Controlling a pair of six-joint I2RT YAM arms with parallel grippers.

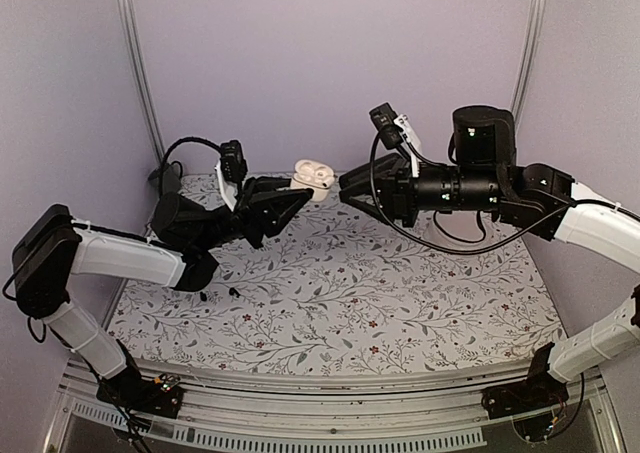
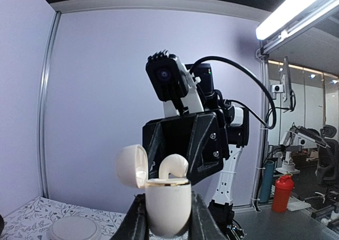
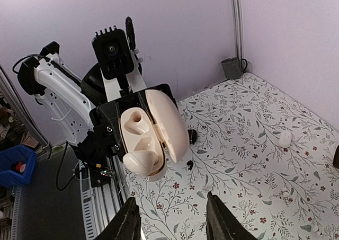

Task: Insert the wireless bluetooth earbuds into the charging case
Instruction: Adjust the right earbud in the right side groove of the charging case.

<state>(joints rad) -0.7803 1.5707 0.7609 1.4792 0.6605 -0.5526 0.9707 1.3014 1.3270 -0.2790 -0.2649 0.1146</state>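
Note:
My left gripper is shut on the cream charging case and holds it in the air over the back of the table, lid open. In the left wrist view the case stands upright between my fingers. One cream earbud sticks out of a slot, not fully seated. The right wrist view shows that bud and the other slot empty. A second cream bud lies on the table. My right gripper is open and empty, pointing at the case from the right.
Two tiny black pieces lie on the floral cloth near the left arm. A white round disc sits on the table at the back. A dark box stands in the far left corner. Walls close the back and both sides.

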